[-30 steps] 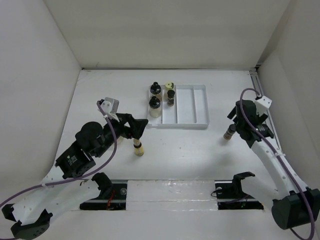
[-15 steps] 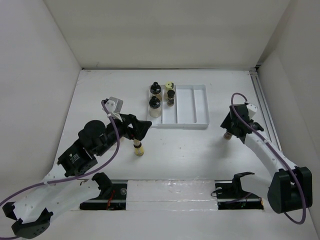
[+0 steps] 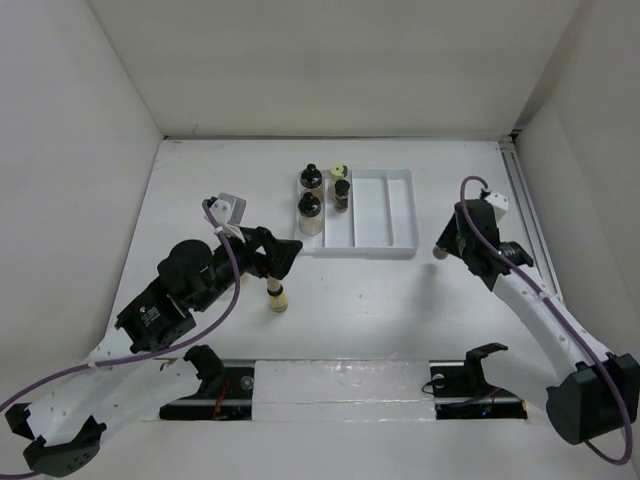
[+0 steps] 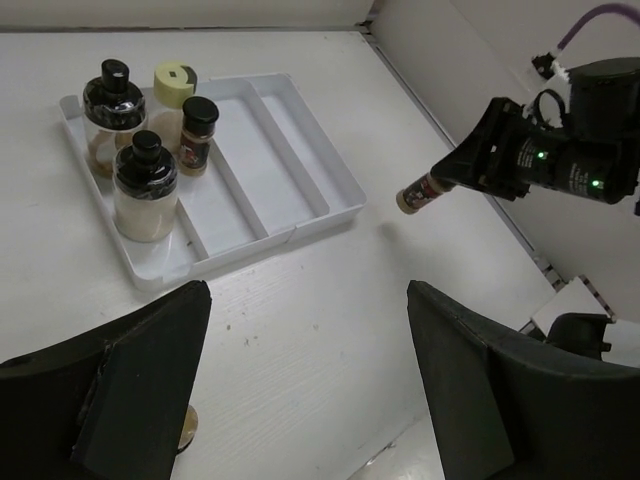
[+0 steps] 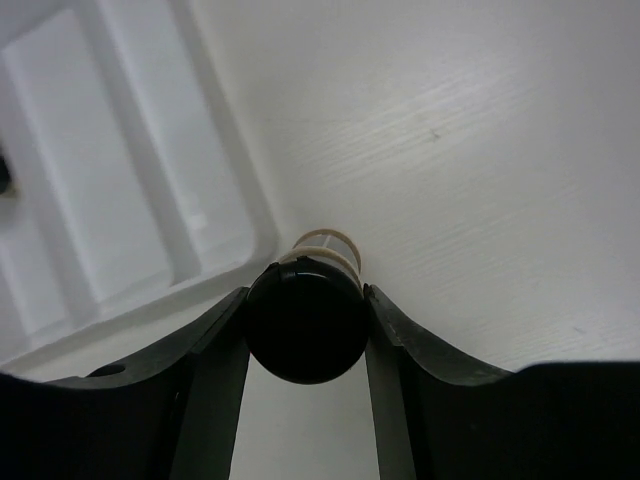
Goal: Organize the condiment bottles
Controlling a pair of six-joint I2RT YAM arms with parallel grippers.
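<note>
Right gripper (image 5: 305, 322) now holds the small black-capped brown bottle (image 4: 421, 192) tilted in the air, nearer the white four-compartment plastic tray (image 3: 404, 212), fingers clamped on its cap. Left gripper (image 3: 284, 257) hangs wide open.

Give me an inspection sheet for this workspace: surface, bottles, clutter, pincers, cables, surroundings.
Surface: white table, tray toward the far side.
Job's things: two black-capped bottles, yellow-capped bottle and brown bottle upright in the tray's left half; lone bottle upright on the table; held bottle tilted, off the table.
Clutter: nothing seen.
Grippers: left pincer open, empty; right pincer shut on the held bottle.
Cables: purple cables loop along both arms.
Surroundings: white walls on three sides.
</note>
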